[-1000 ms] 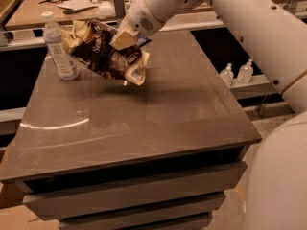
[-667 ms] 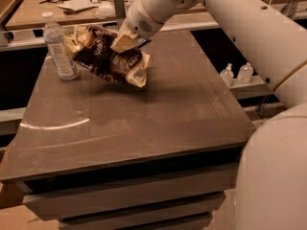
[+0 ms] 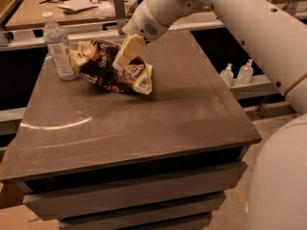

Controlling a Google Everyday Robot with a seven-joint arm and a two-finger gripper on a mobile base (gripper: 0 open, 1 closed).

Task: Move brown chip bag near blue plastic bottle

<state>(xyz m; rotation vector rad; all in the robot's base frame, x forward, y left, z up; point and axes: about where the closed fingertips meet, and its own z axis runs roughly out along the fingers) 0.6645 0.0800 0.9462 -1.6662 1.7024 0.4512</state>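
Note:
The brown chip bag [image 3: 106, 73] is crinkled, with pale yellow ends and white script. It lies on the dark table [image 3: 144, 128] at the back left, its left end touching or almost touching the blue plastic bottle [image 3: 58, 49]. The bottle is clear with a white cap and label, and it stands upright. My gripper [image 3: 121, 63] reaches down from the upper right and is open over the top middle of the bag. Its pale fingers [image 3: 128, 49] hide part of the bag.
Two small clear bottles [image 3: 227, 74] [image 3: 246, 71] stand on a lower shelf to the right of the table. A workbench with tools and papers [image 3: 76, 4] runs behind it. My white arm [image 3: 230, 23] crosses the upper right.
My gripper has opened and let go of the bag. The bag now rests on the table beside the bottle instead of hanging tilted above it.

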